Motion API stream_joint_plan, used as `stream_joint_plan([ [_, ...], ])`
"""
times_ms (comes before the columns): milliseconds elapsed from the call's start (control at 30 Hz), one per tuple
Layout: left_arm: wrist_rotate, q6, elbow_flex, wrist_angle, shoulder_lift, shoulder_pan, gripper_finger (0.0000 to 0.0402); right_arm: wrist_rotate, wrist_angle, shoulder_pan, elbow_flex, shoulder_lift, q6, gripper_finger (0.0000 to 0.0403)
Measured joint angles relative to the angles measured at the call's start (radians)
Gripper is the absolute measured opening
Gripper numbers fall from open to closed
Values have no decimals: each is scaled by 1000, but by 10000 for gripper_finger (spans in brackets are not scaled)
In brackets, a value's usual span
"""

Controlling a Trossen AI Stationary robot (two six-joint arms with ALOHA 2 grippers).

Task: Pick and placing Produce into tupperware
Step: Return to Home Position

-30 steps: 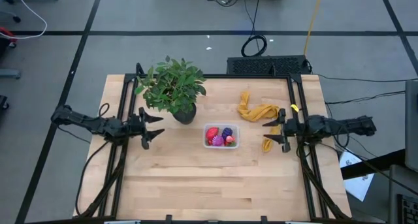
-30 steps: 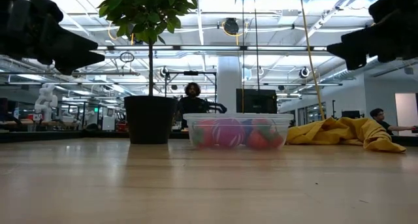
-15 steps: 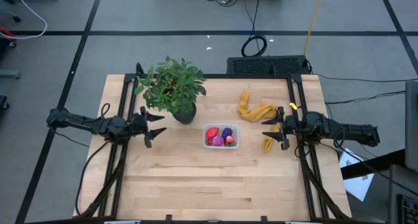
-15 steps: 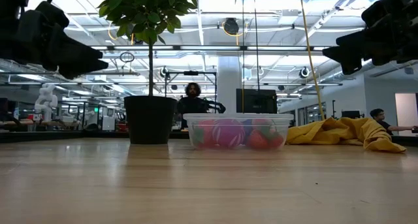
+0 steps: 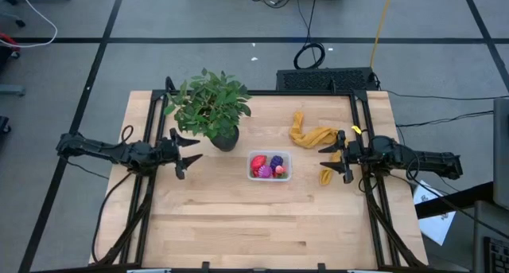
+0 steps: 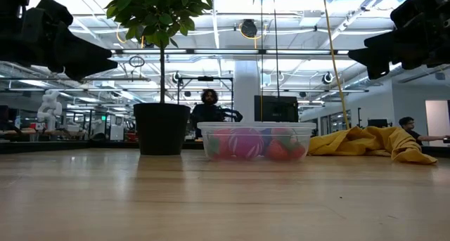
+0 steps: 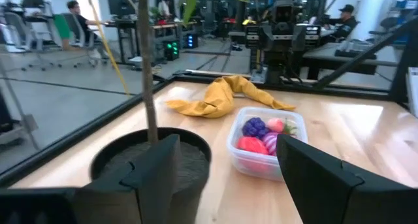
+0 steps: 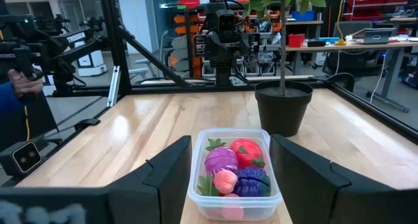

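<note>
The left gripper [image 5: 189, 154] hangs at the left side of the surface [image 5: 238, 225], just beside the potted plant [image 5: 208, 106]. Its fingers are spread and empty, which I judge to be a parked pose, since no loose fruit shows anywhere. All the produce [image 5: 270, 165] lies inside the tupperware [image 5: 270, 152] at mid-surface, between the two arms. The right gripper [image 5: 328, 160] hovers released over the yellow cloth [image 5: 312, 134], covering part of it. Whether more fruits lie under the top layer cannot be made out, and leaves hide part of the pot from above.
</note>
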Motion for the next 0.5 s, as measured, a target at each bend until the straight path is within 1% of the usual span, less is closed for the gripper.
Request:
stream_joint_plan([
  [100, 66, -9, 0, -9, 0, 26, 258, -1, 3, 0, 0, 0, -2, 197],
  [233, 119, -42, 0, -46, 0, 95, 257, -2, 3, 0, -1, 0, -2, 197],
  [400, 267, -55, 0, -46, 0, 188, 257, -26, 7, 0, -1, 0, -3, 197],
  [500, 295, -58, 0, -44, 0, 213, 257, -26, 7, 0, -1, 0, -4, 197],
])
